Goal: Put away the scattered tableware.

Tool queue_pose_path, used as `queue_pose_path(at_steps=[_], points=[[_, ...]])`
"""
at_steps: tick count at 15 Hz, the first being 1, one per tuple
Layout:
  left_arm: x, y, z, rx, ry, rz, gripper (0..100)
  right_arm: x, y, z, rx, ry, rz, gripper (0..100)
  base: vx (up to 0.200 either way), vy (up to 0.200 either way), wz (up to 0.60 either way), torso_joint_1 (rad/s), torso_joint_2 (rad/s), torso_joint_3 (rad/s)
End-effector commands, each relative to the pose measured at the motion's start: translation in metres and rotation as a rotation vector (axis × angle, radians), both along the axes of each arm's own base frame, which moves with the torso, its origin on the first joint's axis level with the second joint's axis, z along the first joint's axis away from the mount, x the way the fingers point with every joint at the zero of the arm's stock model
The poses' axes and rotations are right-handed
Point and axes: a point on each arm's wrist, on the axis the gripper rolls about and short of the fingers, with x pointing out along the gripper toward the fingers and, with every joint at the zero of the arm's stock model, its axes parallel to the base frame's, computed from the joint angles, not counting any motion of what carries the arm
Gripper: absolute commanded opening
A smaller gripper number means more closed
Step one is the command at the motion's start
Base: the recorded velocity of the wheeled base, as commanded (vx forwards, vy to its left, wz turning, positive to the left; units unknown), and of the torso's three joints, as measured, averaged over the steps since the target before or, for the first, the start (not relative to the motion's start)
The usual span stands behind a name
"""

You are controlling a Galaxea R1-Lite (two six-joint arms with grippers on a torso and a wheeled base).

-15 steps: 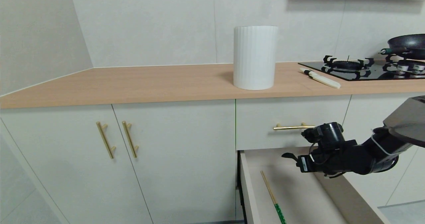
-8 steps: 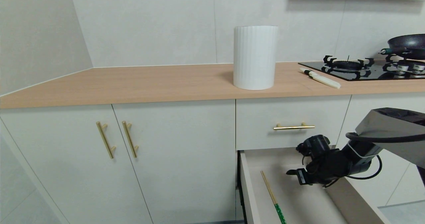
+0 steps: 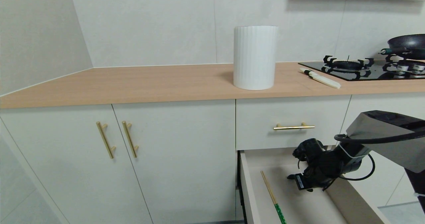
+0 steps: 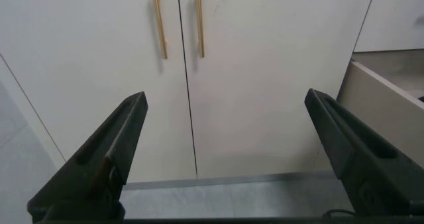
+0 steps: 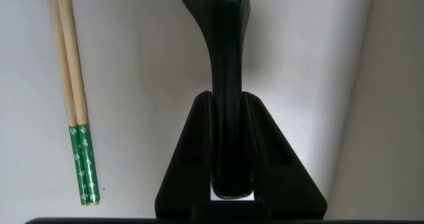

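Note:
The lower drawer (image 3: 246, 184) stands pulled open, and a pair of wooden chopsticks with green ends (image 3: 271, 195) (image 5: 73, 98) lies on its floor near the left wall. My right gripper (image 3: 300, 181) (image 5: 228, 101) hangs inside the drawer, right of the chopsticks, shut on a black spoon-like utensil (image 5: 222, 25) whose end sticks out past the fingers (image 3: 291, 177). A pale knife (image 3: 320, 78) lies on the wooden counter beside the stove. My left gripper (image 4: 225, 101) is open and low, facing the cabinet doors.
A tall white ribbed container (image 3: 254, 57) stands on the counter above the drawers. A gas stove (image 3: 365, 69) with a black pan (image 3: 406, 44) is at the right. A closed upper drawer with a gold handle (image 3: 294, 127) sits just above the open one.
My right gripper has gone down and slightly left with the black utensil, from level with the drawer's top edge to inside the drawer. The chopsticks have not moved.

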Motion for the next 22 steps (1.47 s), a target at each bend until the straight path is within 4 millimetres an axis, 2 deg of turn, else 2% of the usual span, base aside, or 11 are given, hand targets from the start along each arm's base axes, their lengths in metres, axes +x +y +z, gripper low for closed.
queue_pose_path(at_steps=[1,12,13,22], points=[[0.0000,0.0000,0.0000,0.000,0.000,0.000,100,0.0014,0.0005,0.0000,0.001,-0.002,0.000,0,0.000,0.000,0.00,0.000,0.00,0.000],[0.0000,0.0000,0.0000,0.000,0.000,-0.001,100,-0.0008,0.0001,0.0000,-0.015,0.017,0.025,0,0.000,0.000,0.00,0.000,0.00,0.000],[0.0000,0.0000,0.0000,0.000,0.000,0.000,100,-0.0008,0.0001,0.0000,-0.018,0.017,0.032,100,0.000,0.000,0.00,0.000,0.00,0.000],[0.0000,0.0000,0.0000,0.000,0.000,-0.001,100,-0.0023,-0.0003,0.0001,-0.018,0.020,0.026,100,0.000,0.000,0.00,0.000,0.00,0.000]])
